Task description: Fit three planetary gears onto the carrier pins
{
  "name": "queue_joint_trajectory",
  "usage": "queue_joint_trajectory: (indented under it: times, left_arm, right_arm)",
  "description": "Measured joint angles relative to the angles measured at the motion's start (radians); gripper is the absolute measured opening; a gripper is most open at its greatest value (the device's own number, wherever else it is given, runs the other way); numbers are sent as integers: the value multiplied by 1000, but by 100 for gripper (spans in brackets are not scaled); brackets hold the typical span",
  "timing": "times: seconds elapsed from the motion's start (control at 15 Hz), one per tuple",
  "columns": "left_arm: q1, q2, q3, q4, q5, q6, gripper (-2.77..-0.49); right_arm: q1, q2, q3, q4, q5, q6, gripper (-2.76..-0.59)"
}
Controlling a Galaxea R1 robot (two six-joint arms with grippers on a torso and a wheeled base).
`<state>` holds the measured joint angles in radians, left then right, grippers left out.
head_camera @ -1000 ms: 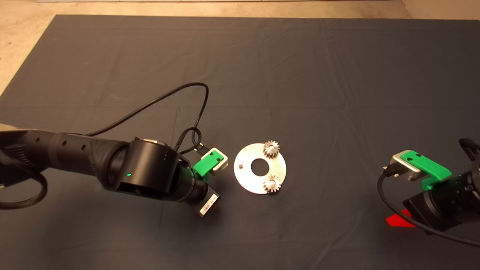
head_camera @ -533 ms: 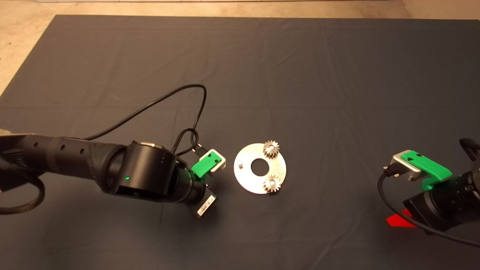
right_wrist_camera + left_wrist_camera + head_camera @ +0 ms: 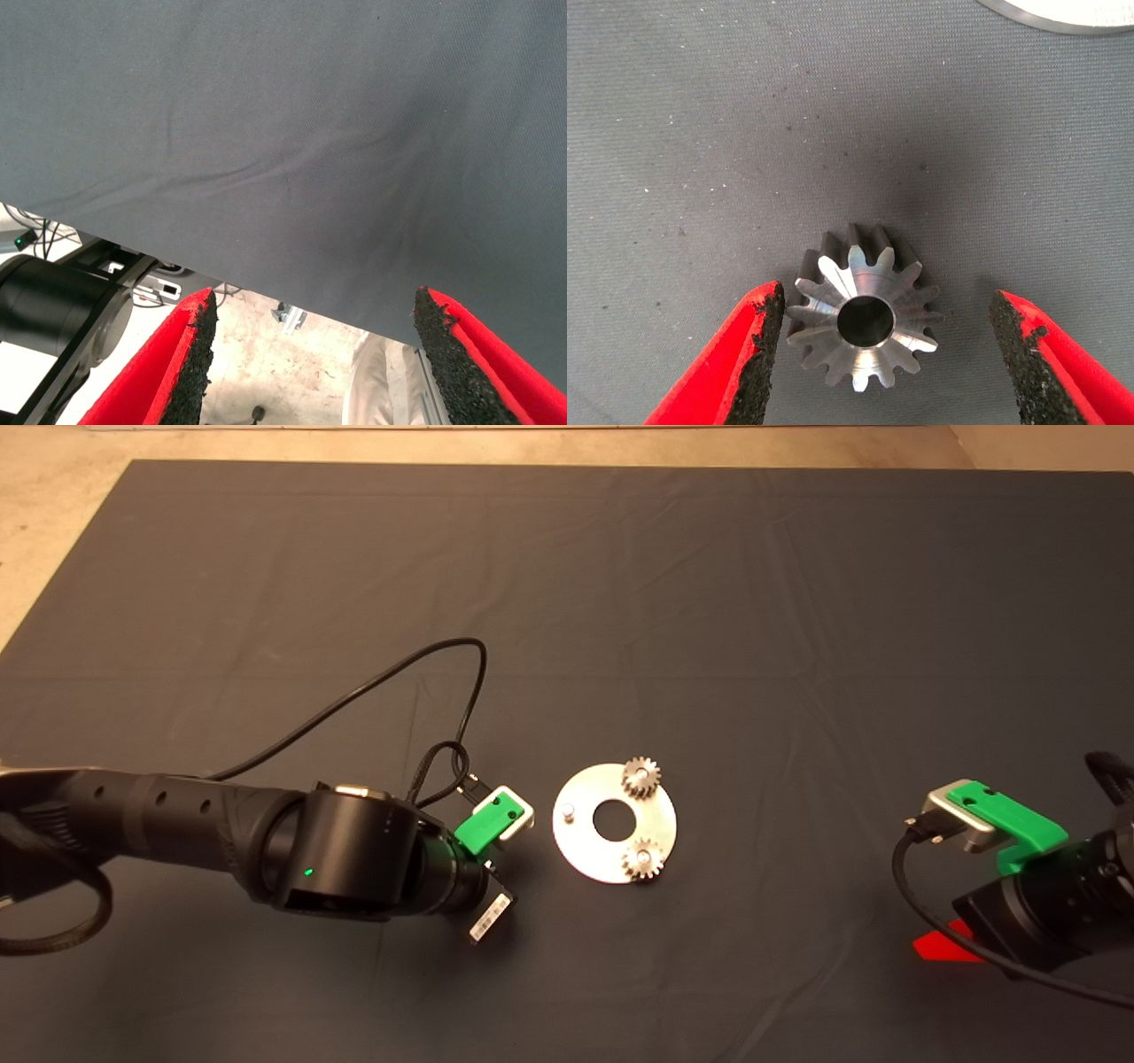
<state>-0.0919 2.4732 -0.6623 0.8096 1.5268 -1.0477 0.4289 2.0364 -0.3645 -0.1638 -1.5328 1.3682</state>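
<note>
The carrier disc [image 3: 580, 843] lies mid-mat, shiny, with a large centre hole. Two planetary gears sit on carrier pins: one at the far side [image 3: 640, 777], one at the near side [image 3: 641, 859]. A third pin [image 3: 568, 811] on the disc's left stands bare. A third gear [image 3: 864, 320] lies flat on the mat just left of the disc, hidden under my left arm [image 3: 354, 864] in the head view. My left gripper [image 3: 886, 299] hangs over it, open, one finger [image 3: 757, 354] on either side, not touching. The disc's rim [image 3: 1063, 16] shows just beyond.
My right gripper [image 3: 314, 305] waits open and empty at the mat's lower right, one red finger [image 3: 941, 946] showing in the head view. Its wrist view shows the mat edge with floor and robot parts beyond. A black cable [image 3: 399, 669] loops above the left wrist.
My left arm has lowered a little toward the mat, staying just left of the disc. The disc, its gears and the right arm have not moved.
</note>
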Motion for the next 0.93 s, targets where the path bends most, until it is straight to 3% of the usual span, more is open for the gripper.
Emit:
queue_joint_trajectory:
  times: [0.47,0.93]
  left_arm:
    - [11,-5,-3,10,0,11,-175]
    - [12,-10,-3,28,0,13,-175]
  right_arm:
    - [0,0,0,0,0,0,-173]
    - [-5,-21,0,0,-1,-15,-147]
